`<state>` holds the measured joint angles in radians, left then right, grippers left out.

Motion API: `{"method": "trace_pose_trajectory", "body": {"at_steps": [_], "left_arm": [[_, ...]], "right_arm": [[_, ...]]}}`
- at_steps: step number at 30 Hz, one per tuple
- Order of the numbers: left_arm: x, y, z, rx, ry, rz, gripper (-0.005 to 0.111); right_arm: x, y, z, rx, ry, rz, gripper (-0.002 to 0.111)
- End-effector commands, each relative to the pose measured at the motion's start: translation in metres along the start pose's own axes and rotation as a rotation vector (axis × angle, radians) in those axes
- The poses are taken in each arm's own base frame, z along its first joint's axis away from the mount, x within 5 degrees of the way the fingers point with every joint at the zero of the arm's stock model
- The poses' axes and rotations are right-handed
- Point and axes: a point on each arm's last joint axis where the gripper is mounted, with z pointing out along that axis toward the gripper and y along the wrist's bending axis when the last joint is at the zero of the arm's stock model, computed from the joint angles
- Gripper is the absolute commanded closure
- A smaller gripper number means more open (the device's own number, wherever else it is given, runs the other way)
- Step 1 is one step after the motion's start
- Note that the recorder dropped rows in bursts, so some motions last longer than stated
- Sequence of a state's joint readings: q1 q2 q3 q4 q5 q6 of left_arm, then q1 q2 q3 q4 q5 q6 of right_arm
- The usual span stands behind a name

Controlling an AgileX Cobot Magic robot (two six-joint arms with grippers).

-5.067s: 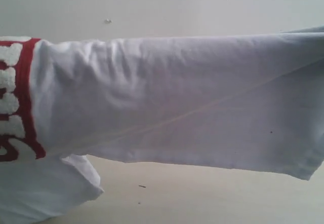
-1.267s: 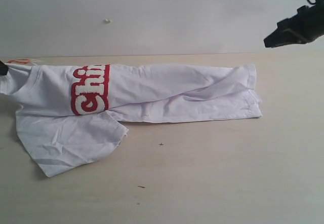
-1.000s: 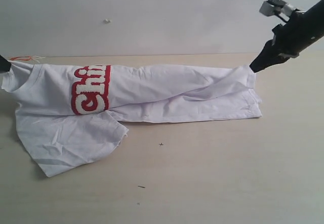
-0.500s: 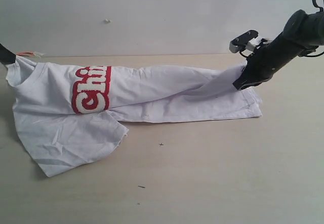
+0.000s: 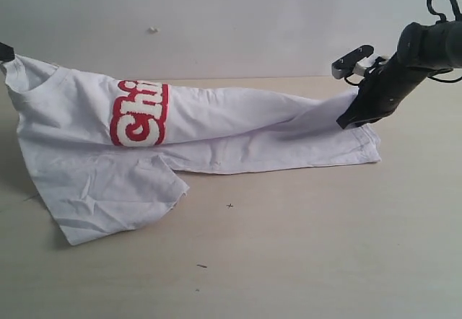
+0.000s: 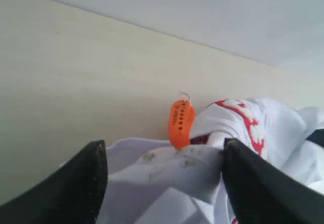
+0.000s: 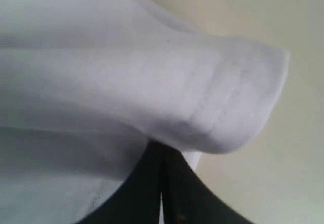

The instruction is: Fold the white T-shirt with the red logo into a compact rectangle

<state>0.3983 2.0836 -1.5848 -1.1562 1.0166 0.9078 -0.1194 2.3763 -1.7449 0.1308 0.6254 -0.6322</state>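
**Shirt held at the hem end and being let go at the neck, stretched along the counter**

Exterior view: the white T-shirt (image 5: 238, 128) runs lengthwise over the counter (image 5: 310, 247), with the red logo (image 5: 139, 113) facing up near the neck end. One sleeve is spread toward the camera. The right gripper (image 5: 348, 119) pinches the hem corner, which is raised just off the counter. Only the tip of the left gripper (image 5: 6, 50) shows at the frame edge, with the collar lifted to it.

Left wrist view: the left gripper's fingers (image 6: 76, 183) stand wide apart. Bunched neck cloth sits loose in the gap, so it is letting go of the shirt. An orange tag (image 6: 180, 123) sits just beyond.

Right wrist view: the right gripper's fingers (image 7: 142, 193) are pressed together, clenched on the hem fold.
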Motion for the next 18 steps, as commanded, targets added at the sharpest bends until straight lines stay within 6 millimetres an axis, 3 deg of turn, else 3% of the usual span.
{"method": "trace_pose_trajectory", "body": {"at_steps": [1,8,10,13,16,17,18], "left_arm": [[-0.019,-0.002,-0.028,0.182,-0.190,-0.062,0.043],[-0.025,0.004,-0.036,0.178,-0.272,-0.053,0.043],[-0.021,-0.003,-0.035,0.224,-0.234,0.064,0.045],[-0.007,-0.013,-0.019,0.227,-0.088,0.280,0.065],[0.013,-0.027,0.007,0.192,0.133,0.413,0.100],[0.020,-0.033,0.016,0.184,0.202,0.446,0.107],[0.029,-0.041,0.028,0.179,0.285,0.464,0.106]], "right_arm": [[0.019,0.003,0.015,-0.041,0.119,-0.024,0.108],[0.019,0.003,0.014,-0.043,0.120,-0.023,0.108],[0.019,0.003,0.014,-0.044,0.121,-0.023,0.108],[0.019,0.004,0.014,-0.049,0.124,-0.019,0.108],[0.018,0.003,0.011,-0.051,0.124,-0.018,0.108],[0.018,0.003,0.010,-0.053,0.126,-0.018,0.108],[0.017,0.003,0.007,-0.050,0.121,-0.018,0.108]]}}
